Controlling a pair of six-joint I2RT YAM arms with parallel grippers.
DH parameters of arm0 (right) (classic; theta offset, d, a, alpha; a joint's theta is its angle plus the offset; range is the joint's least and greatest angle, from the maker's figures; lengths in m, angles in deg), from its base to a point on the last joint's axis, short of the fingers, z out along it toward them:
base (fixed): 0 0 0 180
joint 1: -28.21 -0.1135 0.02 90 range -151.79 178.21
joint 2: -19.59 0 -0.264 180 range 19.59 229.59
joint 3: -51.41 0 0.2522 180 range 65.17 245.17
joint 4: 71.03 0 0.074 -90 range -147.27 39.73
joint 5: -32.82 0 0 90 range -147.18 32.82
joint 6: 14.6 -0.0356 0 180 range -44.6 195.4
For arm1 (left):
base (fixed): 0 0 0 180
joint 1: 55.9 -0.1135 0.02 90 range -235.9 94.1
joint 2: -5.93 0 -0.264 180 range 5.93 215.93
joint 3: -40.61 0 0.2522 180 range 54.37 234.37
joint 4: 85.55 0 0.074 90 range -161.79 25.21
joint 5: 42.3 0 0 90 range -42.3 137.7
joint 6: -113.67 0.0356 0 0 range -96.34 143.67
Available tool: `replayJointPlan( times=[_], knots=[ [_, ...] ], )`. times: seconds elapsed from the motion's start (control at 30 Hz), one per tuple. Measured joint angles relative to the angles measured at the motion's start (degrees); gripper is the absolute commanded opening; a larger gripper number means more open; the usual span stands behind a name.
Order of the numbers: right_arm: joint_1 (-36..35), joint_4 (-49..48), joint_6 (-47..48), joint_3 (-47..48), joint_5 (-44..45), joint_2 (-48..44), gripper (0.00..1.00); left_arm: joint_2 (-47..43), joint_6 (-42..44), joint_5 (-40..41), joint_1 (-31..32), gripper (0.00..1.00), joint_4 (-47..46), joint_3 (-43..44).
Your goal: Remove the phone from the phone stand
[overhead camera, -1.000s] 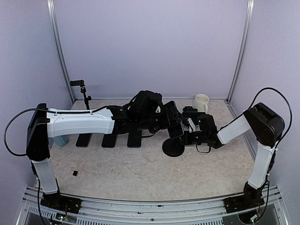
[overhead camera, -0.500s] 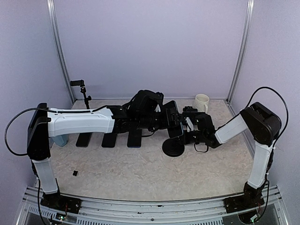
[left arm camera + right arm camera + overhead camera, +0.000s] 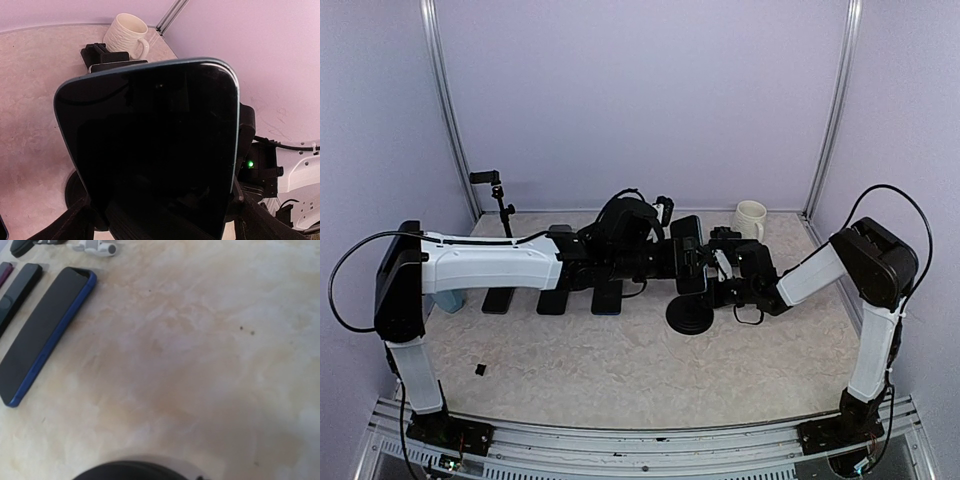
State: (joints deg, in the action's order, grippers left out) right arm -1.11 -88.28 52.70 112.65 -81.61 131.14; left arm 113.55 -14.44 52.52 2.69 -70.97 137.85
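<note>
1. At the near edge of the tabletop (image 3: 620, 370), both arm bases were bolted down. A small black scrap (image 3: 480, 370) lay just ahead of the left base.
2. Farther in, on the left, three spare phones (image 3: 555, 298) lay flat in a row, partly under the left arm's white forearm. Right wrist view caught them too, the nearest one blue-edged, screen up.
3. A pale blue object (image 3: 445, 300) stood beside that row, mostly hidden behind the left arm; couldn't tell what it was.
4. Phone stand (image 3: 690, 318): round black base flat on the tabletop, about mid-table, right of the row. Stem and cradle were hidden by the arms.
5. Phone (image 3: 688, 255) was off the tabletop, directly above the stand's base, standing on end, dark screen, bluish rim. Couldn't tell whether it sat in the cradle or was clear of it.
6. Left fingers (image 3: 75, 227) were clamped on the phone's lower part, one at each long edge, per left wrist view, where the screen filled most of the picture.
7. Right fingers (image 3: 725, 280) were down at the stand, just beside the phone on its right. Their own camera showed tabletop, the spare phones, a white thing and a dark rounded edge, not the fingers, so apart or together, couldn't tell.
8. Mug (image 3: 750, 218), cream, upright, stood behind the right fingers near the back wall.
9. Small black clamp on a stalk (image 3: 498, 195) stood in the back-left corner, well apart from the stand.
</note>
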Motion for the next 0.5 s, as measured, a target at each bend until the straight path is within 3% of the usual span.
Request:
replayJointPlan(
  times=[0.5],
  knots=[
    [0.00,0.76,0.81,1.03,-0.17,0.70,0.32,-0.79,20.41,1.14,0.42,0.87,-4.44,-3.30]
  ],
)
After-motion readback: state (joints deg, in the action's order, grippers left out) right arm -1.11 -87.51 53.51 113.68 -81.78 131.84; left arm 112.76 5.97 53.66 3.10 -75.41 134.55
